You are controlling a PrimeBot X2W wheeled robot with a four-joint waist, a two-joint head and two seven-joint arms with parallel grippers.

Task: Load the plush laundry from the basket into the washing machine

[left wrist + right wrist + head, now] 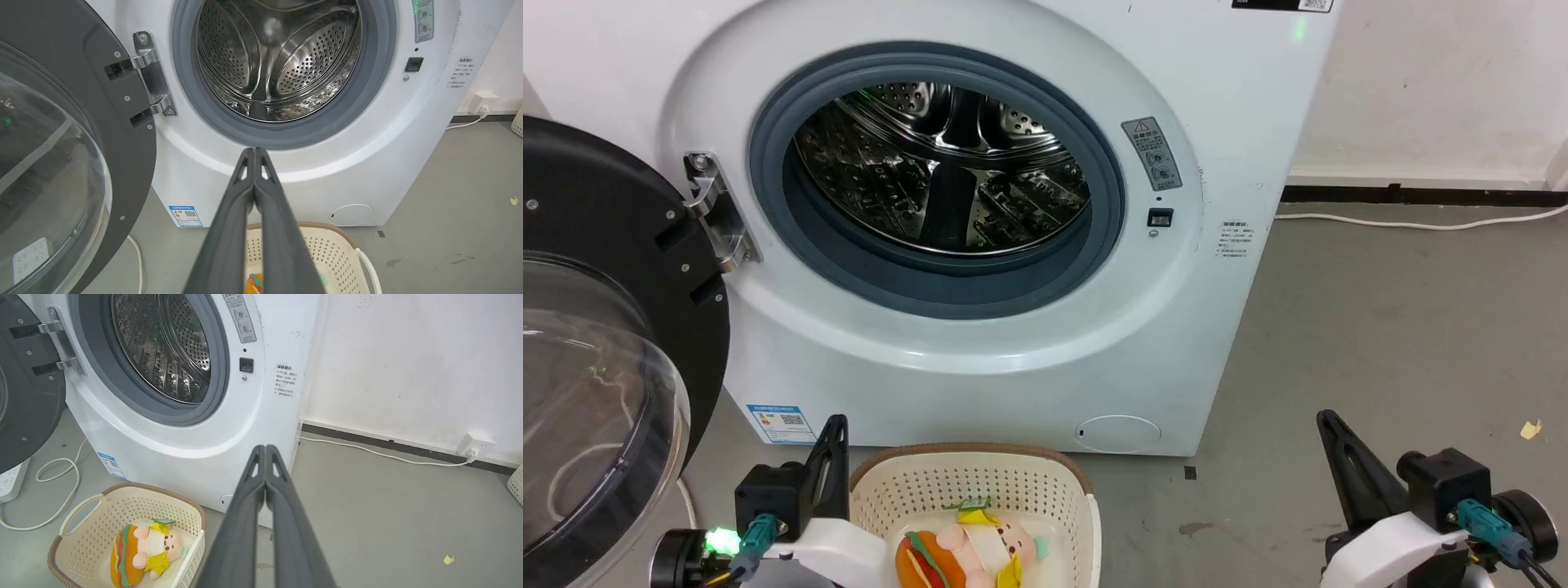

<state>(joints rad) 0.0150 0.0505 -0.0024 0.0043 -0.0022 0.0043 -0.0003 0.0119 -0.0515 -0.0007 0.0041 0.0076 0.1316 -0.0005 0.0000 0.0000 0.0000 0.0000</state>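
The plush laundry (968,551), a pink-faced doll in yellow joined to an orange-green burger, lies in the cream basket (980,482) on the floor before the washing machine (980,351). The right wrist view shows the plush laundry (145,555) in the basket (94,518) clearly. The washer's door (596,392) stands swung open at the left, baring the steel drum (943,163). My left gripper (836,425) is shut, just left of the basket and empty. My right gripper (1327,420) is shut and empty, well to the basket's right.
A white cable (61,486) loops on the floor left of the basket, beside a power strip (10,479). Another cord (380,453) runs along the wall to a socket (474,445). Bare grey floor (1380,343) spreads right of the washer.
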